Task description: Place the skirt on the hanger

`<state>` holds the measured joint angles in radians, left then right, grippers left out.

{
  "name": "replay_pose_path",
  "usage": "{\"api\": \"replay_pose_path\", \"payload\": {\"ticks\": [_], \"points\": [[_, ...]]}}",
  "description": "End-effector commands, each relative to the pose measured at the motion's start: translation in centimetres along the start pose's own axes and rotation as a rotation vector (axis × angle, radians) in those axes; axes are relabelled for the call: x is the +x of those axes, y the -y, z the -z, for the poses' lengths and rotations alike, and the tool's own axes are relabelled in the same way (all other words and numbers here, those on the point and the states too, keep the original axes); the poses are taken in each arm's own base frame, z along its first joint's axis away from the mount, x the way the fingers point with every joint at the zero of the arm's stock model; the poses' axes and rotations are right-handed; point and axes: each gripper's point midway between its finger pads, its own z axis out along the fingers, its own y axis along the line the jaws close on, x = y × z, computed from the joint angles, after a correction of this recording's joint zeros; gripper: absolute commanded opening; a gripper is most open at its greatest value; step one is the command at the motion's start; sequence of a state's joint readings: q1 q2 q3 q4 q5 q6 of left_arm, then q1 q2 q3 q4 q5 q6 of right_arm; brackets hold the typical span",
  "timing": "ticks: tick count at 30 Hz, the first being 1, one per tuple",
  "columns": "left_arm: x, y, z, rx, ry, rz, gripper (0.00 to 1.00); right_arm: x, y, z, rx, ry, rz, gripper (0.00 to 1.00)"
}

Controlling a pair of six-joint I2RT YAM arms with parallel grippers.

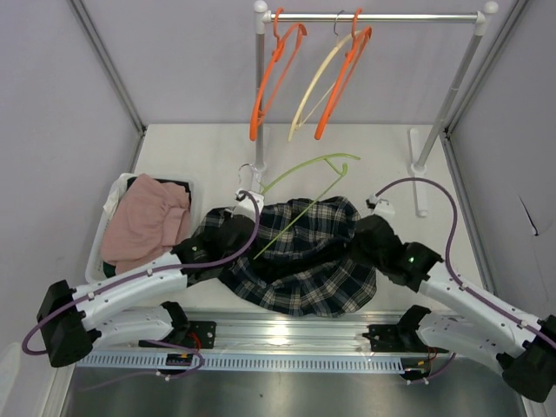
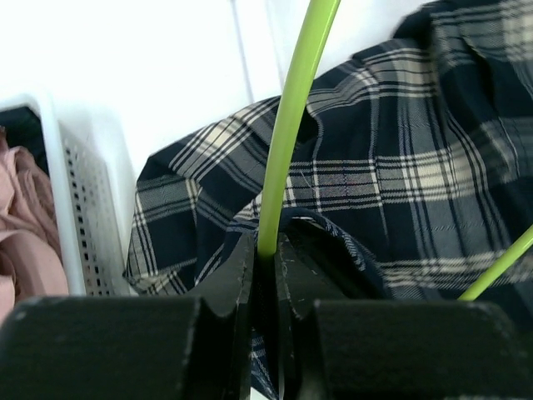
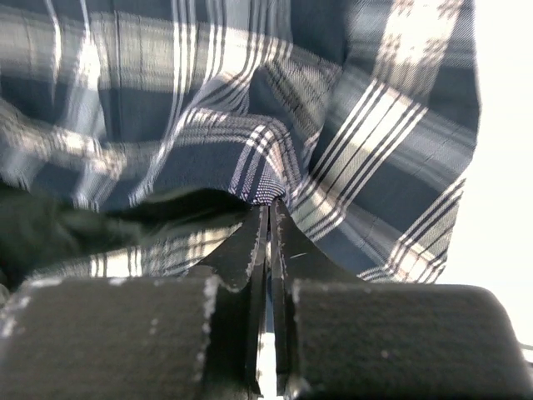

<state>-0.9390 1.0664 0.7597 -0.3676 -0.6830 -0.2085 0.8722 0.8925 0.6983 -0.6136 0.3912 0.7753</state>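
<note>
Left claw (image 2: 265,248) on green hanger (image 2: 291,125); right claw (image 3: 268,218) on skirt (image 3: 166,125), hold indistinct.

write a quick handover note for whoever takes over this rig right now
Left gripper: shut on the green hanger, which lies across the skirt.
Right gripper: shut on a fold at the skirt's edge.
Skirt: crumpled on the table between the two arms, in front of the rail.
Done: hanger and skirt are both gripped.
Left: the skirt is not on the hanger yet; it has to be worked onto it.
</note>
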Motion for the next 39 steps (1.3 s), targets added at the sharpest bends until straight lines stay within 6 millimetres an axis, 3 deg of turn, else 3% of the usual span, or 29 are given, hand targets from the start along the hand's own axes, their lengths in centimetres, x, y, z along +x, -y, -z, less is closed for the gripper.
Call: {"api": "replay_pose_path", "payload": {"ticks": [1, 2, 5, 6, 16, 21, 26, 28, 31, 32, 34, 35, 39], "points": [[-3.2, 1.0, 1.1, 0.083, 0.138, -0.007, 0.00, -2.7, 1.0, 0.1, 0.015, -0.023, 0.022, 0.00], [-3.6, 1.0, 1.3, 0.095, 0.154, -0.030, 0.00, -4.0, 2.2, -0.5, 0.049, -0.012, -0.005, 0.00], [-3.8, 1.7, 1.6, 0.128, 0.171, -0.087, 0.00, -5.4, 3.1, -1.4, 0.030, -0.040, -0.041, 0.00], [-3.9, 1.9, 1.7, 0.132, 0.175, -0.097, 0.00, -6.4, 4.3, -1.7, 0.055, -0.030, -0.079, 0.00], [-1.9, 3.1, 0.7, 0.115, 0.130, -0.293, 0.00, -9.5, 5.5, -3.4, 0.037, -0.064, -0.121, 0.00], [-0.4, 3.8, 0.3, 0.107, 0.090, -0.396, 0.00, -8.7, 6.4, -4.2, 0.078, -0.101, -0.106, 0.00], [1.6, 4.6, -0.4, 0.130, -0.016, -0.456, 0.00, -6.5, 7.1, -4.4, 0.086, -0.133, -0.109, 0.00], [1.1, 5.3, -0.3, 0.149, -0.037, -0.439, 0.00, -6.2, 7.2, -4.4, 0.094, -0.131, -0.103, 0.00], [2.1, 6.4, -0.2, 0.203, -0.094, -0.427, 0.16, -5.3, 7.0, -4.6, 0.107, -0.137, -0.074, 0.00], [1.6, 6.7, -0.1, 0.216, -0.088, -0.409, 0.27, -4.8, 6.8, -4.6, 0.106, -0.143, -0.066, 0.00], [1.5, 7.1, 0.3, 0.246, -0.088, -0.385, 0.37, -4.5, 6.5, -4.7, 0.108, -0.144, -0.055, 0.00], [0.8, 7.3, 0.5, 0.257, -0.077, -0.364, 0.46, -4.2, 6.5, -4.7, 0.108, -0.145, -0.051, 0.00], [-0.9, 8.0, 1.4, 0.296, -0.050, -0.277, 0.56, -2.7, 6.1, -5.2, 0.101, -0.166, -0.046, 0.00]]}}
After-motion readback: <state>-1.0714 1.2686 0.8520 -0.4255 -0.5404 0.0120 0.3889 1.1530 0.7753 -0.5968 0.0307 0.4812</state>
